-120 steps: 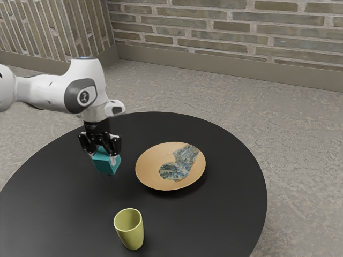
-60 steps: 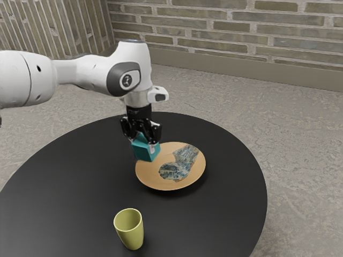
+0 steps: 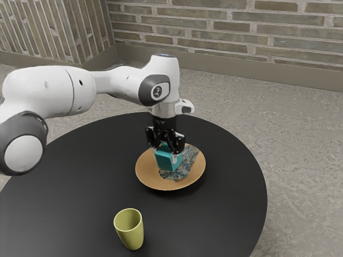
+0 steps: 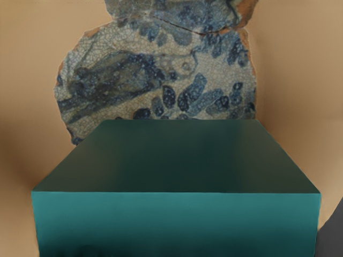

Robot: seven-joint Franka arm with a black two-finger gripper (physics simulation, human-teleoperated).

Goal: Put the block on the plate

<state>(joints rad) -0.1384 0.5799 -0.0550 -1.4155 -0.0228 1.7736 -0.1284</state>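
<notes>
Your pincer (image 3: 167, 155) is pinching a teal block (image 3: 166, 163), one finger on each side of it. So your block is in the grip, just under the pincer's body, over the plate (image 3: 148, 174). You can't tell from these views whether block and plate touch.

Plate next: round, tan, shallow, under your pincer. It has a blue and off-white patch (image 3: 185, 169) with brown bits at the edge. In the wrist view you get crackle lines and dark blue leafy shapes on that patch, next to the block; no words you can read there.

Just above the pincer, your white arm (image 3: 110, 82) bends in from the exterior view's left. Its dark-ringed joint cap has a small dark logo (image 3: 157, 92), too small for you to make out.

Black round worktop (image 3: 80, 176) spreads out below and around the pincer. Yellow-green cup (image 3: 131, 234), upright and open at the top, is well apart from your pincer, toward the exterior camera and a bit to the exterior view's left.

Farther out, past the worktop: grey mottled floor (image 3: 295, 134), then a plain skirting board (image 3: 241, 65) and a brick wall (image 3: 257, 40) beyond the pincer.
</notes>
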